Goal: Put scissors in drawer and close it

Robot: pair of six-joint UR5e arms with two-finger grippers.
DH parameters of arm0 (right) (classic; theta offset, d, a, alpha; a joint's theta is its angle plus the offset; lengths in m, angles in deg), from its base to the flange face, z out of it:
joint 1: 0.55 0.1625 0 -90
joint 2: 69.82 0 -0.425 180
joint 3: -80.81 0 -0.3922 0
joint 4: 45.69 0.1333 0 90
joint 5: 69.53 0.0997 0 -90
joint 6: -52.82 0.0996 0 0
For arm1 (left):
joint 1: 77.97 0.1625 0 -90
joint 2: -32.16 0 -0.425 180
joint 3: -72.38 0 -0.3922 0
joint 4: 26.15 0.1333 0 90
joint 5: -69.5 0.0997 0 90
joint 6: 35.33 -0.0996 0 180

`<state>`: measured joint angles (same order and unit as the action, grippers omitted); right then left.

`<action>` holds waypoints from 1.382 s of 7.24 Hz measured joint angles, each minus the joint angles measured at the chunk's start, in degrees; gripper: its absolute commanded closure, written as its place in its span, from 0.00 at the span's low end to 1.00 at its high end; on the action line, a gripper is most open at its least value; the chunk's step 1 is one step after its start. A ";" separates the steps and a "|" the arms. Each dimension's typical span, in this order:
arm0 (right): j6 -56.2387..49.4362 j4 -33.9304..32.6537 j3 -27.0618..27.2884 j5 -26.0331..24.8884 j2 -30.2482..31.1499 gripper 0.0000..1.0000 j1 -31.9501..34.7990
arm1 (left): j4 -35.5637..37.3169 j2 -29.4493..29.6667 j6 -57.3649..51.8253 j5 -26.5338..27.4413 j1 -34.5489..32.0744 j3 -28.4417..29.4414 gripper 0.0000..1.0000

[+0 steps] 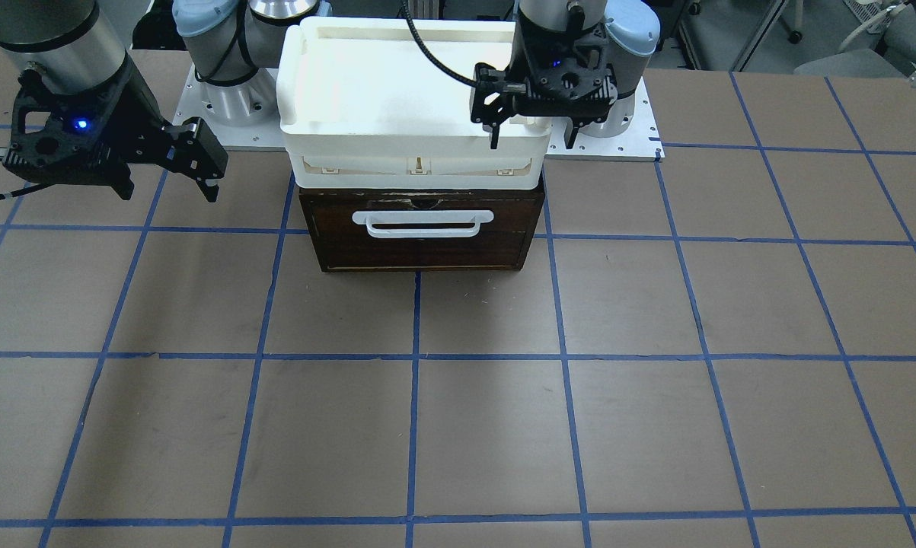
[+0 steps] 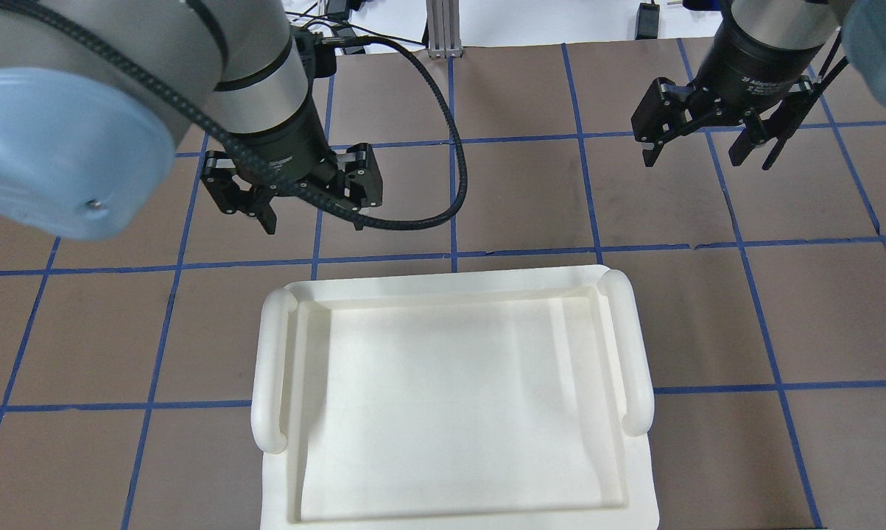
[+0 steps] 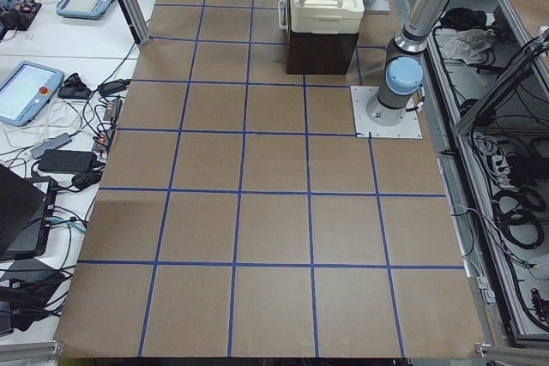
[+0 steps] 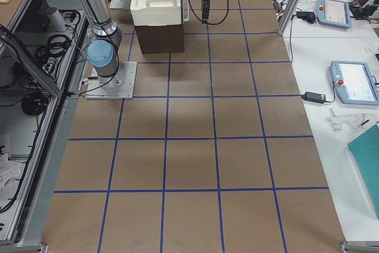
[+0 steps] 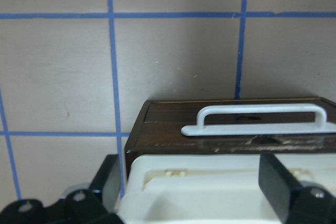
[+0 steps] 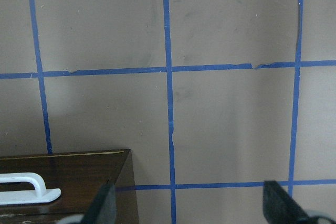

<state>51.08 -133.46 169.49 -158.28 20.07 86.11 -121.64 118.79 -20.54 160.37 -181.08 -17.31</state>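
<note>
The drawer [image 1: 419, 242] is a dark brown wooden unit with a white bar handle [image 1: 423, 223]; its front sits flush, shut. It also shows in the left wrist view [image 5: 168, 129] and the right wrist view [image 6: 79, 171]. The scissors are not in view. My left gripper [image 1: 532, 141] is open and empty, hovering above the drawer unit's top corner; it also shows in the overhead view [image 2: 314, 221]. My right gripper [image 1: 170, 190] is open and empty, off to the drawer's other side above the table, and shows in the overhead view [image 2: 693, 158].
A white plastic tray [image 2: 269, 368] with two side handles rests on top of the drawer unit and is empty; it also shows from the front [image 1: 397, 91]. The brown table [image 1: 458, 426] carries a blue tape grid. Arm base plates [image 1: 625, 144] stand behind the drawer.
</note>
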 measured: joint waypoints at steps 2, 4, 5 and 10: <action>0.00 0.04 0.00 0.00 0.00 0.00 0.00 | 1.81 -3.43 -5.59 -0.35 5.68 -2.08 0.06; -0.04 0.06 0.00 -0.03 -0.05 0.00 0.00 | 4.13 -3.92 -8.40 -0.81 9.28 -2.21 0.03; -0.06 0.07 0.00 -0.07 -0.06 0.00 0.00 | 4.81 -3.89 -8.77 -0.85 9.84 -2.23 0.02; -0.15 0.21 0.00 -0.96 0.03 0.00 -0.06 | 5.89 -3.39 -9.05 -0.96 10.14 -2.26 0.00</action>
<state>50.93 -133.25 169.49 -159.24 20.10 86.05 -115.75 115.40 -29.59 159.41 -170.95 -19.57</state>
